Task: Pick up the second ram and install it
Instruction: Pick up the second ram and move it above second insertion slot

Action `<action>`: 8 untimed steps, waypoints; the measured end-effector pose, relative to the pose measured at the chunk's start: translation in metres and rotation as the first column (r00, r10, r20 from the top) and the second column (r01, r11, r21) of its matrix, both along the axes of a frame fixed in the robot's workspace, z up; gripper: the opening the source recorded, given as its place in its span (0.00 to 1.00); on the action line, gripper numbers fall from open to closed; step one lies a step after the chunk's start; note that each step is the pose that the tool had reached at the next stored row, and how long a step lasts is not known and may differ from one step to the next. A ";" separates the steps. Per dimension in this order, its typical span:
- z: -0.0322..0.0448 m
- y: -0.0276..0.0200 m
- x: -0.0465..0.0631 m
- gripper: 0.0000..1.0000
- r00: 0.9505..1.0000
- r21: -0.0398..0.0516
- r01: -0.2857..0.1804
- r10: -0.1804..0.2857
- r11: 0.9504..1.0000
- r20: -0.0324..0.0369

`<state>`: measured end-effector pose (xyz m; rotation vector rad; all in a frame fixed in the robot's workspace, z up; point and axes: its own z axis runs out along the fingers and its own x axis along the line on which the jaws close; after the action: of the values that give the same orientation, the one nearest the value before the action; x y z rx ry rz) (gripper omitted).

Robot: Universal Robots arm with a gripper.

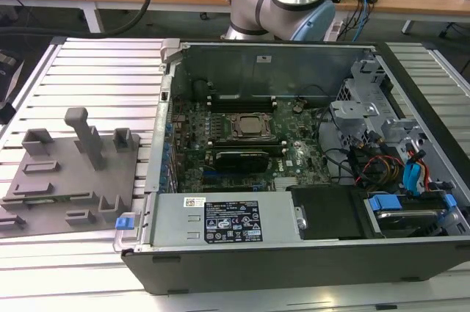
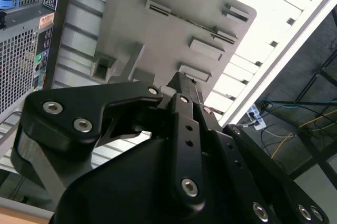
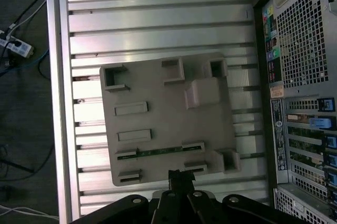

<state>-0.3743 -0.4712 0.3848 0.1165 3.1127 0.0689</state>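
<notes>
The second ram point(image 3: 158, 152), a thin green stick, lies edge-up in a long slot of the grey fixture plate point(image 3: 158, 92), between two raised slot blocks. My gripper point(image 3: 180, 174) hovers above the plate's edge, just off the stick's right-hand end in that picture. Its black fingertips are pressed together with nothing between them. In the second wrist view the gripper point(image 2: 180, 79) points down at the same plate point(image 2: 174, 29). In the exterior view the fixture plate point(image 1: 66, 172) sits left of the open computer case point(image 1: 294, 180).
The case holds a motherboard point(image 1: 242, 139) with a processor socket and long black memory sockets point(image 1: 239, 99). The power supply point(image 1: 220, 220) and drive bays with cables point(image 1: 396, 172) fill the near side. The ribbed aluminium table point(image 1: 103, 77) carries everything; the arm's base point(image 1: 279, 4) stands behind the case.
</notes>
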 end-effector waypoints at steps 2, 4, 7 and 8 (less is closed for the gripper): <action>0.0000 -0.0003 0.000 0.11 1.000 0.000 0.000 0.000 1.000 0.000; 0.0000 -0.0003 0.000 0.11 1.000 0.000 -0.025 0.025 1.000 0.000; 0.0000 -0.0003 0.000 0.11 0.998 0.000 -0.063 0.063 0.998 0.000; 0.0000 -0.0003 0.000 0.11 0.997 0.000 -0.078 0.078 0.997 0.000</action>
<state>-0.3744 -0.4715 0.3848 -0.0055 3.1166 0.0704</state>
